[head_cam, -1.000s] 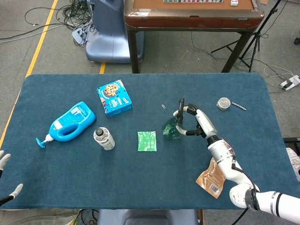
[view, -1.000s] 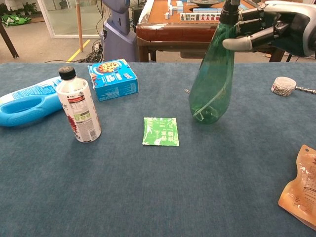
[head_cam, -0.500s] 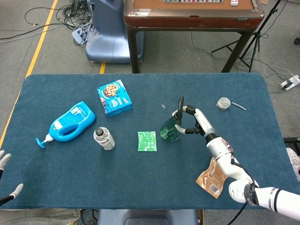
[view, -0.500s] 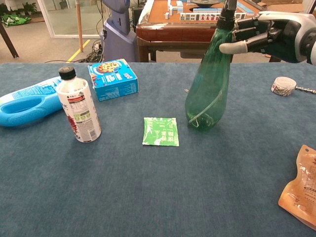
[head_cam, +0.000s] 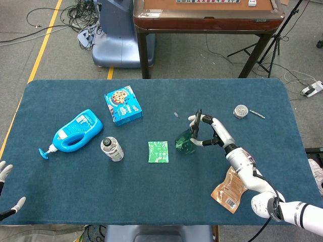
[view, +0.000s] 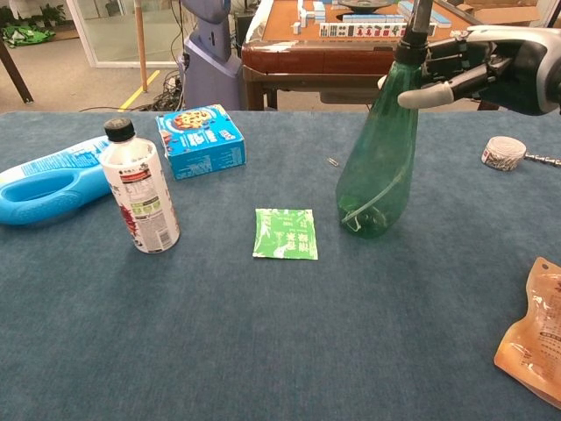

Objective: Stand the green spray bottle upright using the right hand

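Observation:
The green spray bottle (view: 379,158) stands nearly upright on the blue table cloth (view: 263,333), leaning a little to the right, its base beside the green sachet (view: 285,232). My right hand (view: 478,66) grips its neck just under the black spray head (view: 415,26). From the head camera the bottle (head_cam: 186,140) is seen from above, with the right hand (head_cam: 214,133) wrapped around its top. My left hand (head_cam: 6,189) shows only as fingertips at the lower left corner, fingers apart, holding nothing.
A white bottle (view: 138,189) stands left of centre, with a blue detergent jug (view: 48,186) lying further left. A blue cookie box (view: 202,139) lies behind them. A tape roll (view: 504,152) sits far right, and a brown pouch (view: 533,338) near the front right.
The bottle's base slid toward me and left, then shifted a little back right. It still leans to the right, and the right hand still holds its neck.

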{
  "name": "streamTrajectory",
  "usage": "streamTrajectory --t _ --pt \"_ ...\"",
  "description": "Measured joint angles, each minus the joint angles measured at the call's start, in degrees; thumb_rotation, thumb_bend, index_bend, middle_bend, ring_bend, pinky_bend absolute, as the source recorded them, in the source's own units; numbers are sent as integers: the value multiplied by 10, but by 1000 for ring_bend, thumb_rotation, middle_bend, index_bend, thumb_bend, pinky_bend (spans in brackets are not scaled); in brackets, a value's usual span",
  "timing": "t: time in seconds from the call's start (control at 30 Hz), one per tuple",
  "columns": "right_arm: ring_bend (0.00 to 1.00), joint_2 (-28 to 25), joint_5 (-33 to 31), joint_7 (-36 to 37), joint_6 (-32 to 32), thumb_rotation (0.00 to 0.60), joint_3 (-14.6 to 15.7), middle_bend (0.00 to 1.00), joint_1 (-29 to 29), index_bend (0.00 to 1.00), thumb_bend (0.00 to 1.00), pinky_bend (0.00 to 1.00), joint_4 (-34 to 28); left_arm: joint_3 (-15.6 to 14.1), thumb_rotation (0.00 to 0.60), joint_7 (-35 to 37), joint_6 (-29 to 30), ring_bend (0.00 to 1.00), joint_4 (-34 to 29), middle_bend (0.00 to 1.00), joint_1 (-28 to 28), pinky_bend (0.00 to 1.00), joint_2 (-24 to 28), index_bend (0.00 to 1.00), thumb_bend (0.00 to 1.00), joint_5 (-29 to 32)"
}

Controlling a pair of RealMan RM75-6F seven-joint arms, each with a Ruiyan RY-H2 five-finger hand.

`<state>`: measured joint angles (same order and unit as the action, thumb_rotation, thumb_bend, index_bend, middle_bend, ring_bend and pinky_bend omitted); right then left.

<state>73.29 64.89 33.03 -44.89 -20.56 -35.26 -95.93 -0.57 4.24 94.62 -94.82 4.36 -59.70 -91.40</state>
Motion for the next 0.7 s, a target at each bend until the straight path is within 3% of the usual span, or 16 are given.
streamTrajectory --t 0.4,0.7 --pt "42 -13 25 28 8 600 8 173 3 272 59 0 11 1 600 -6 -2 56 -5 0 -2 20 2 69 255 0" --pt "27 -22 37 10 -4 600 20 153 6 239 48 0 13 0 600 -6 -2 56 -5 0 -2 20 2 70 255 -1"
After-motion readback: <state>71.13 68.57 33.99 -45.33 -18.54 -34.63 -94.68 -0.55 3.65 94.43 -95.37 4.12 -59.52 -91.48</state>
